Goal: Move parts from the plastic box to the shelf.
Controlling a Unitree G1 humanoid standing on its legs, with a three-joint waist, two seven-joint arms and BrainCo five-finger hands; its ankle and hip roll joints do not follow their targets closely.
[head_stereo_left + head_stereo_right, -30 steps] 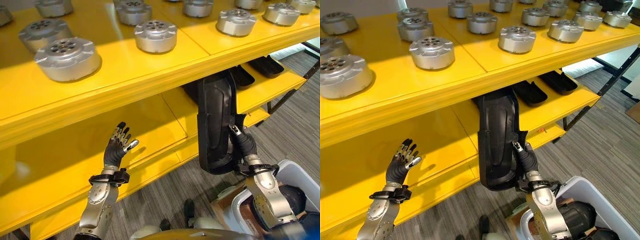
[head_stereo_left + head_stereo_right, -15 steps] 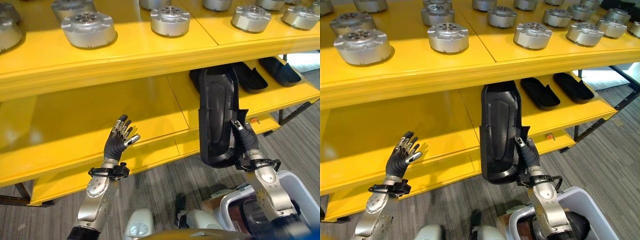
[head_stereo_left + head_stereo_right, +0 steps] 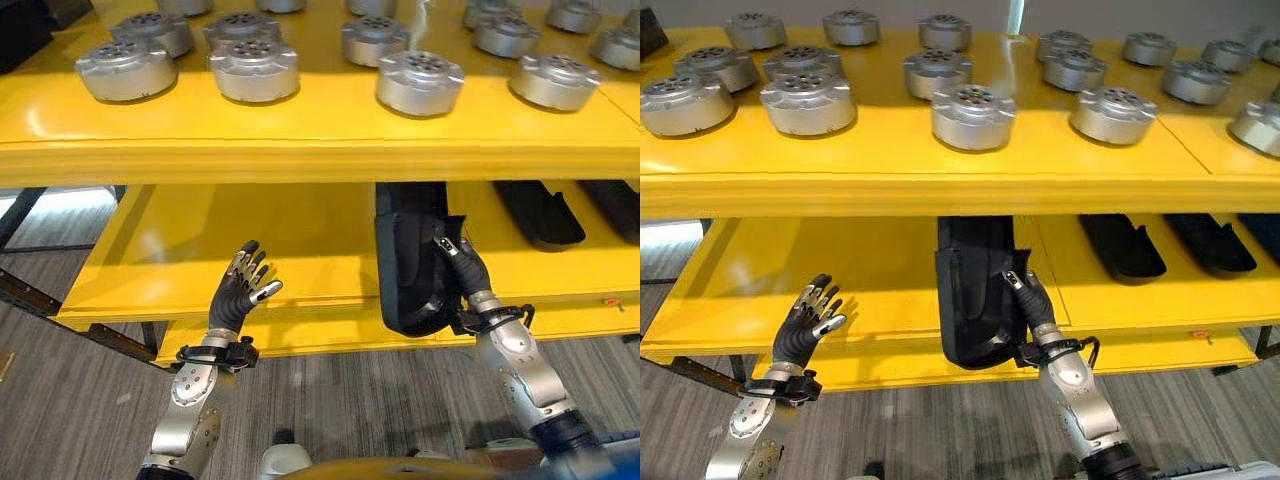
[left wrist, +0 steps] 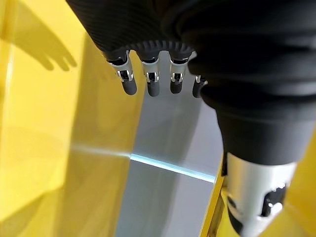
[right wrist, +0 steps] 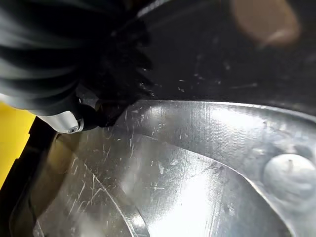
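Grey wood-grain plank floor [image 3: 90,370] underneath. Yellow shelving [image 3: 910,185] across the view, upper and lower levels, glossy, catching bright reflections. Dark metal frame legs [image 3: 60,305] at the lower left of the shelving. Pale patch of light [image 3: 65,205] on the ground behind, left side. Light wall [image 3: 970,15] beyond the upper level, with a bright vertical strip [image 3: 1014,15].

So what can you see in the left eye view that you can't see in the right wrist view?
The left eye view gives the whole yellow shelf, the round silver parts on top, and the left robot hand raised, open and holding nothing. The right wrist view gives a close look at the scratched, shiny surface of the black part. Both share that black part with the right robot hand gripping it.
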